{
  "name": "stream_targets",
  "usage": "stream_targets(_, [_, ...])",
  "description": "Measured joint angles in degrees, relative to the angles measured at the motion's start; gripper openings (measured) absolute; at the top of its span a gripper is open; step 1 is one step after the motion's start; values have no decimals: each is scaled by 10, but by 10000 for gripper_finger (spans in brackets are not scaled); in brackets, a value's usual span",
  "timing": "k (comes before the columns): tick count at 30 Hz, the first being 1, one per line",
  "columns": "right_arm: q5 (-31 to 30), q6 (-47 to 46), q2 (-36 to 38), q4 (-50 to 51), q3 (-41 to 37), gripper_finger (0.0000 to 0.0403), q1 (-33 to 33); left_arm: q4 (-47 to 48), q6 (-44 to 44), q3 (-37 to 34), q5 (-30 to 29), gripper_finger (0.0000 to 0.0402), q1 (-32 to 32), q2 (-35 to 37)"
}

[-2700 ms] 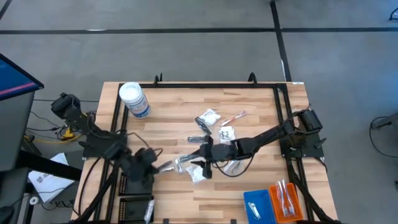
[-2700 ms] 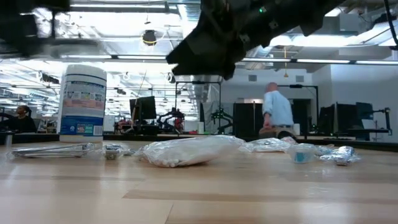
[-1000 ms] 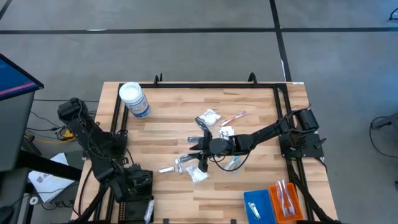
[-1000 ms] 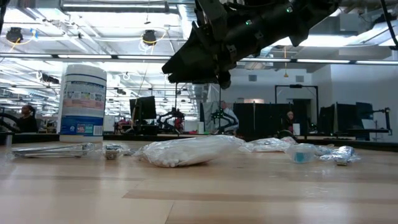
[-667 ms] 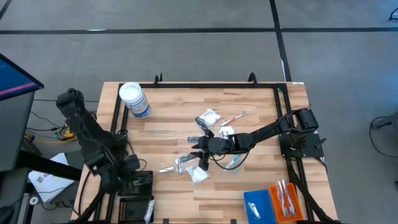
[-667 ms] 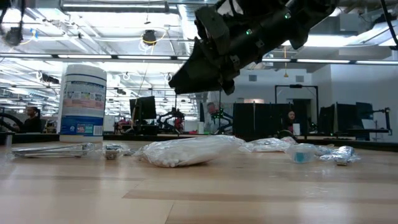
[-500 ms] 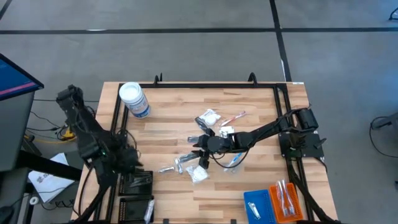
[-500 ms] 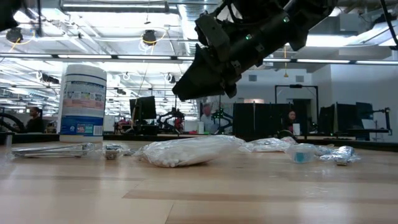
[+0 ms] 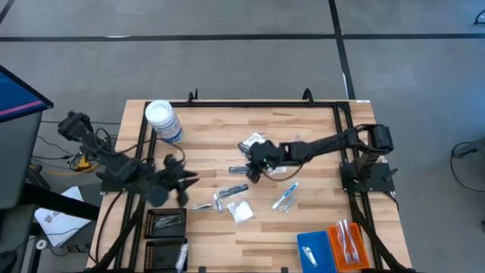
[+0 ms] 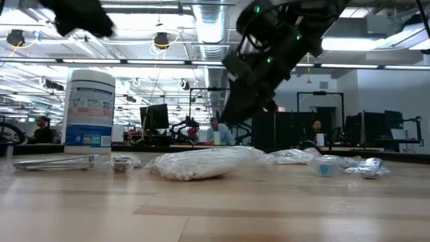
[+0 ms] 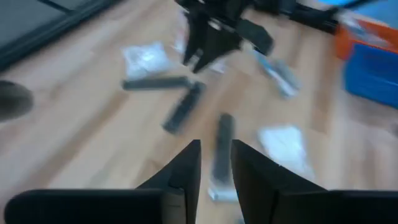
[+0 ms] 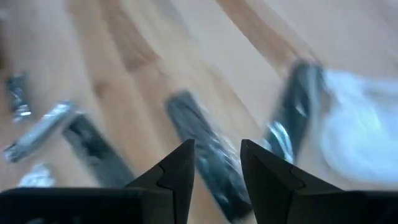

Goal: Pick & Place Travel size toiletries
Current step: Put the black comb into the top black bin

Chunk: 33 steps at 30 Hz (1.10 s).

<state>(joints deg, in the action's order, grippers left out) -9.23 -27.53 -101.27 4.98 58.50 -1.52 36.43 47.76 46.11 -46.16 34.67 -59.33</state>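
With the right gripper point(image 12: 214, 162) empty, its fingers a narrow gap apart, the dark stick point(image 12: 202, 149) lies just ahead between them: light, stiff, slippery; grip it mid-length.

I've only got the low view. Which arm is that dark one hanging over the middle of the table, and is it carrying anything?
Observer: That's the right arm. From above, the right claw hovers between a white sachet and a dark stick.
Operator: Holding anything?
Observer: No. Its wrist view shows the fingers apart with nothing between them.
Operator: And the left?
Observer: The left claw is by the table's left edge, near the black trays, and is also empty.
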Motion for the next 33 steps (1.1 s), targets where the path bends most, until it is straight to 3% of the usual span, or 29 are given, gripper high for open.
stream_targets(7, [121,-12,-11,29,-1,124,-64,-81,-80,0,94,35,-181,-117])
stream_targets(10, [124,-5,-11,13,0,124,-74,-160,-128,0,146,6,-254,-173])
stream_targets(15, [103,9,-11,1,0,124,-79,-344,-180,0,286,1,-349,-262])
stream_targets(18, [63,3,-11,3,-12,124,-74,-382,-182,0,326,1,-360,-303])
stream_targets(25, [47,10,-11,-6,-44,124,-52,-411,-193,-7,296,0,-365,-326])
stream_targets(29, [48,-12,-11,-9,-50,123,-44,-447,-204,-38,356,0,-393,-320])
stream_targets(33, [30,-43,-12,-28,-50,104,-55,-522,-203,-80,371,0,-427,-320])
